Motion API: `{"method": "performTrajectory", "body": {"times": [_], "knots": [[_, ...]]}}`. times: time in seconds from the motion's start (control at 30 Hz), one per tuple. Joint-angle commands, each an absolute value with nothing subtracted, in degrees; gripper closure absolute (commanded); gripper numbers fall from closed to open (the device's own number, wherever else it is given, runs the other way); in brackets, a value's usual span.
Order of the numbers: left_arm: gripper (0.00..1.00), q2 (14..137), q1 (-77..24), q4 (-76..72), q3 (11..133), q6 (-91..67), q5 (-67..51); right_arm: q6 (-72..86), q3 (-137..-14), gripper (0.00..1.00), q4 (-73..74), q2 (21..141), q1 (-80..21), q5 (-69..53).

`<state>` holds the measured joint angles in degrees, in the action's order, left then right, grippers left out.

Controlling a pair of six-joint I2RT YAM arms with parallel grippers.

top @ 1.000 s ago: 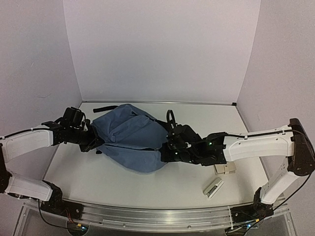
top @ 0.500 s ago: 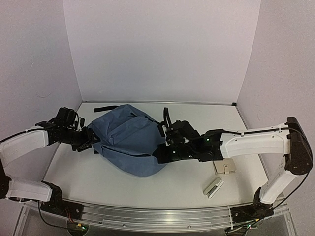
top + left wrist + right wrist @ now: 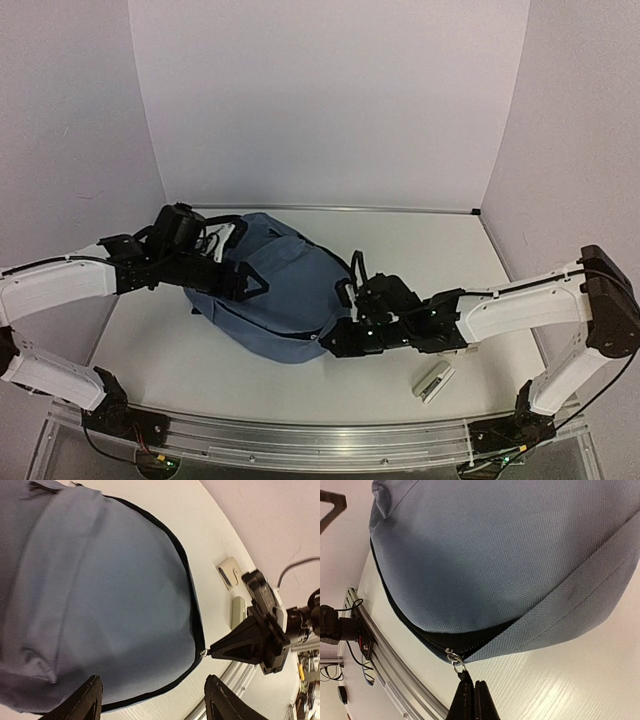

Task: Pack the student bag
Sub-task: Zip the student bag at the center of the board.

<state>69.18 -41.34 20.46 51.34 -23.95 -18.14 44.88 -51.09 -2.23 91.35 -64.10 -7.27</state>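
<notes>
Backpack [image 3: 288, 298] contents hidden; zipper pull [image 3: 455, 661] pinched.

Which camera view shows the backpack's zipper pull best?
The right wrist view: the zipper pull shows close and sharp, metal ring included, with the right gripper shut on it. The left wrist view shows it only as a tiny glint; the top external view cannot resolve it.

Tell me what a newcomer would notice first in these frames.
The big blue bag lies in the middle of the table, filling the space between the two arms. At its near right edge the right gripper is shut on the zipper pull. The left gripper hangs open over the bag's left side.
</notes>
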Motion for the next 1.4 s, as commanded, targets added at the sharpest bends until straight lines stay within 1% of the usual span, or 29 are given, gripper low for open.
{"method": "performTrajectory", "body": {"times": [0.0, 0.23, 0.6, 0.77, 0.93, 1.17, 1.23, 1.3, 1.37], "knots": [[0.3, 73.78, -47.92, 11.23, 52.01, -18.35, -19.59, 49.33, -48.75, 1.0, -6.04, 89.14, -64.19, -6.28], [0.3, 81.71, -55.65, 9.3, 53.91, -13.08, -14.33, 50.17, -48.42, 1.0, -6.66, 89.27, -64.16, -5.9], [0.32, 85.83, -58.1, 6.54, 53.38, -9.81, -2.81, 51.07, -47.06, 1.0, -7.12, 87.62, -64.11, -5.55], [0.33, 87.35, -58.28, 8.18, 54.2, -9.26, -4.47, 51.15, -46.85, 1.0, -7.21, 87.54, -64.21, -5.4], [0.31, 87.4, -58.53, 8.3, 53.94, -9.06, -7.89, 51.18, -46.85, 1.0, -7.21, 87.7, -64.14, -5.28], [0.31, 88.28, -58.62, 8.89, 54.36, -8.96, -9.05, 51.31, -46.87, 1.0, -7.21, 87.81, -64.16, -5.36], [0.36, 89.0, -58.62, 9.75, 54.65, -8.63, -7.28, 51.41, -46.77, 1.0, -7.21, 87.57, -64.18, -5.29], [0.44, 89.66, -58.64, 10.98, 55.31, -8.12, -6.61, 51.42, -46.68, 1.0, -7.21, 87.37, -64.22, -5.2], [0.51, 90.06, -58.7, 11.3, 55.65, -7.93, -6.85, 51.53, -46.61, 1.0, -7.21, 87.23, -64.12, -5.18]]}}
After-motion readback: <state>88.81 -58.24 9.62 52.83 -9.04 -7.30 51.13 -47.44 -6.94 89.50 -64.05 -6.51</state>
